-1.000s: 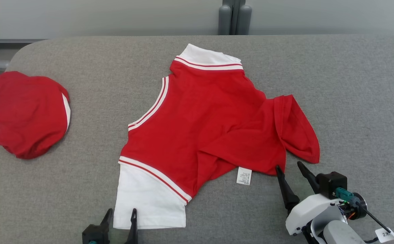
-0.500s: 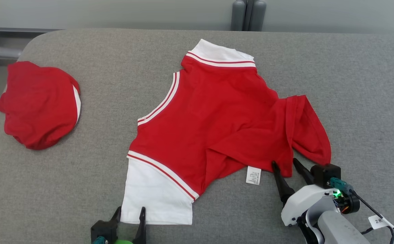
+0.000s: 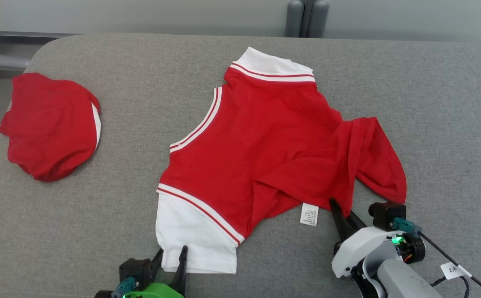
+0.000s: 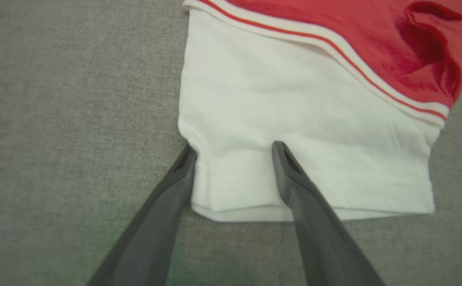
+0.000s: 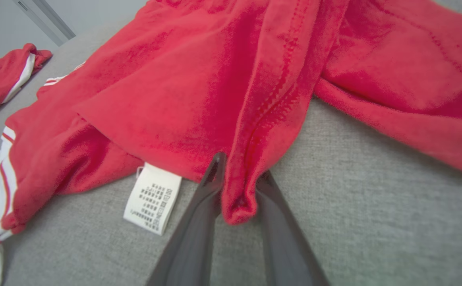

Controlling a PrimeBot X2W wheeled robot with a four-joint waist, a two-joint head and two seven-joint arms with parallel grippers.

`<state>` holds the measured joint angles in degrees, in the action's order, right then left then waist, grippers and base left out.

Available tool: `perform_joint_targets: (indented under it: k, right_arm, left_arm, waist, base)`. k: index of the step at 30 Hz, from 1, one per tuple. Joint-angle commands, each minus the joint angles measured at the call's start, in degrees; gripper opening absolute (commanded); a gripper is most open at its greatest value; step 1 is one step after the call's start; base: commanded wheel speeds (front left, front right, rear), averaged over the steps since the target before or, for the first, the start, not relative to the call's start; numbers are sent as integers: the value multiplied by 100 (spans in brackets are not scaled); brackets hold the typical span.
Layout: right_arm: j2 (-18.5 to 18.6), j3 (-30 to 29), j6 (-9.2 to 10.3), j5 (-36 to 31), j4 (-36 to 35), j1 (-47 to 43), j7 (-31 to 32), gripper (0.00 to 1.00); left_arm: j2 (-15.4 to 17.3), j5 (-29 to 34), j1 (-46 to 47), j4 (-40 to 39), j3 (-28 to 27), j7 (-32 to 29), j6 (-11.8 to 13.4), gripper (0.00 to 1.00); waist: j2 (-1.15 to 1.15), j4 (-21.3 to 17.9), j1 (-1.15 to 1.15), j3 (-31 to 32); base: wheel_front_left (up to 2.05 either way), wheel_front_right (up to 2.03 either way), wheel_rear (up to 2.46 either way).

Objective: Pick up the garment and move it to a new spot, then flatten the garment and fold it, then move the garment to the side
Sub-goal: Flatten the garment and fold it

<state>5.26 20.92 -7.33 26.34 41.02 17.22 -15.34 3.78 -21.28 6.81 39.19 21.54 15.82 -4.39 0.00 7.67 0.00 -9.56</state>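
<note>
2 edges suit gripping this soft, limp red-and-white knit shirt [image 3: 265, 140]: left claw [image 4: 234, 147] spread astride its white sleeve hem [image 4: 334, 212], right claw [image 5: 241, 163] pinching its red hem [image 5: 236, 206].

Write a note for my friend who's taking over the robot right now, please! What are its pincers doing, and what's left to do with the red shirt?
Left pincer: open, fingers astride the white near corner of the red-and-white knit shirt, not closed on it.
Right pincer: shut on a bunched red edge beside the white care label.
Shirt: lying on the grey padded table, rumpled on the robot's right side.
Done: both pincers placed at the near edge.
Left: lift, move, flatten, fold, set aside.
</note>
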Motion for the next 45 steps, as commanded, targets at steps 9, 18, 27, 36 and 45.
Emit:
perform_joint_targets:
  k: [9,18,27,36,45]
  right_arm:
    - [274,-119,-16,166,-1136,24,20,0]
    - [847,92,-16,706,-1781,1070,46,0]
    - [1131,117,-16,1901,-1184,3851,577,0]
    - [1204,-52,-16,2691,-365,6564,900,0]
    - [1438,298,-16,2818,281,8082,803,0]
  left_arm:
    - [-76,-552,287,-995,-422,-67,-162,0]
    - [-77,-963,1623,-1606,-986,-67,-261,0]
    - [185,-1303,4615,-934,-1278,-535,-265,0]
    - [313,-1312,7773,29,-1493,-778,-85,0]
    - [274,-1078,9914,1146,-1170,-635,-197,0]
  waist:
    - [0,-105,0,65]
    - [0,-305,0,-247]
    - [0,-674,0,-1340]
    - [0,-945,0,-2333]
    - [0,-1096,0,-2544]
  base:
    - [0,0,0]
    - [0,0,0]
    - [0,0,0]
    - [0,0,0]
    - [0,0,0]
